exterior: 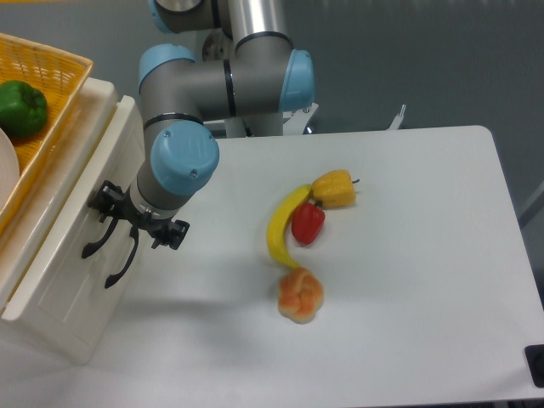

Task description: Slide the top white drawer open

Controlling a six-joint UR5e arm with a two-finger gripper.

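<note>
The gripper [109, 219] sits right up against the front of the top white drawer [85, 183] at the left edge of the table [408, 255], by its black handle [100, 240]. The jaws are wide open.

We see a white table [442, 255] carrying a cluster of food near its middle: a banana [280, 225] curving between a yellow pepper [334, 189] at its upper end and an orange-pink pastry [300, 295] at its lower end, with a red pepper [308, 223] touching its inner side. At the far left edge, a yellow woven basket [59, 72] holds a green pepper [21, 108].
</note>
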